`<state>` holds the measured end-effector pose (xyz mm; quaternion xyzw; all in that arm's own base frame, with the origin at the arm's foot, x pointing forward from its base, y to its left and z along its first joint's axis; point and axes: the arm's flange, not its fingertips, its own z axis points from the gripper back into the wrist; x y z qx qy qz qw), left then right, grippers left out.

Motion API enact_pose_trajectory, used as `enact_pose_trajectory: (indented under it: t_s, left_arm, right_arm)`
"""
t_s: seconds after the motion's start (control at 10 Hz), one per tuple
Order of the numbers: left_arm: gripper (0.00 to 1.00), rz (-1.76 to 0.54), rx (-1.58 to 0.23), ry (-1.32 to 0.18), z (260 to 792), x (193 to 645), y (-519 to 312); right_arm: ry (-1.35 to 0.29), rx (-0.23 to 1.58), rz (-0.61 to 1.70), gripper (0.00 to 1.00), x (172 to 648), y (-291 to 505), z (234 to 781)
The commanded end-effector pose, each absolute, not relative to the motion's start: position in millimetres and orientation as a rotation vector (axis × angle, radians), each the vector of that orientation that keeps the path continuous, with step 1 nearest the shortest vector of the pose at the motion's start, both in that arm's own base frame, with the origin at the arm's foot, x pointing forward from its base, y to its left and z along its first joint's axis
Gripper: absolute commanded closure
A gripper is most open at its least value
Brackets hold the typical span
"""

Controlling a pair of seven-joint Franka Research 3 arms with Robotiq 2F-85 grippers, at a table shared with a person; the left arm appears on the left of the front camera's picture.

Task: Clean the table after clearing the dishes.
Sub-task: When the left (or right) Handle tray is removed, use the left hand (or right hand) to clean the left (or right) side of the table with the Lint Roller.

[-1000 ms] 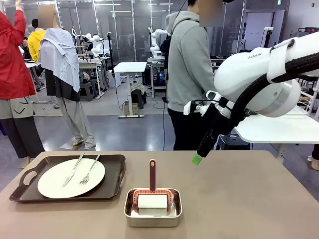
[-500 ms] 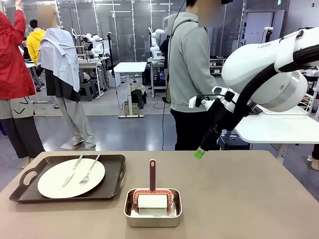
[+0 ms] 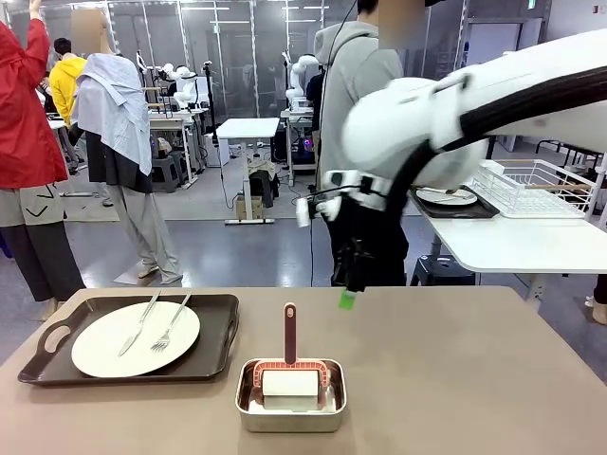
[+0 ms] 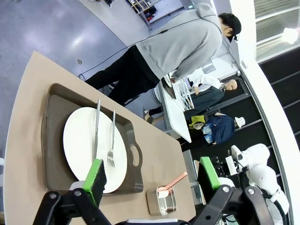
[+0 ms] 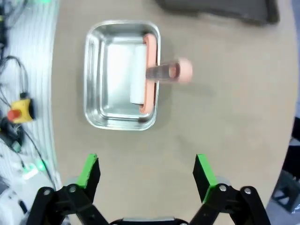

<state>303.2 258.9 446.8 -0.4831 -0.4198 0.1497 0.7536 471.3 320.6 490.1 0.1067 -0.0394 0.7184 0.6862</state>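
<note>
Dishes point(image 3: 136, 338) on a dark tray point(image 3: 220, 308) still sit on the table point(image 3: 474, 379), well left of the right pincer point(image 3: 348, 300), which has swung in from the right and hangs wide open over the table's middle. But the dishes are gathered, and wiping is next. A steel pan point(image 3: 290, 419) holding a roller point(image 3: 290, 379) lies just left of that pincer. Bare top spreads to its right, and a person point(image 3: 365, 114) stands close behind. The left pincer point(image 4: 152, 176), also wide, hovers beside the tray.
</note>
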Motion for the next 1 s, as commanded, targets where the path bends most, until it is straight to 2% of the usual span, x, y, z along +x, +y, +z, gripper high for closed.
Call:
enact_pose_trajectory:
  t_s: [0.0,0.4,0.9]
  left_arm:
    - [0.0,0.315,-1.069,-0.937,448.5,303.9,261.9]
    - [0.0,0.315,-1.069,-0.937,448.5,303.9,261.9]
    - [0.0,0.315,-1.069,-0.937,448.5,303.9,261.9]
  right_arm:
    - [-0.02,0.142,1.739,0.0,497.1,360.9,501.9]
    - [0.066,0.12,1.72,0.0,508.0,419.4,483.3]
    - [0.161,0.116,1.658,0.0,498.2,438.2,430.4]
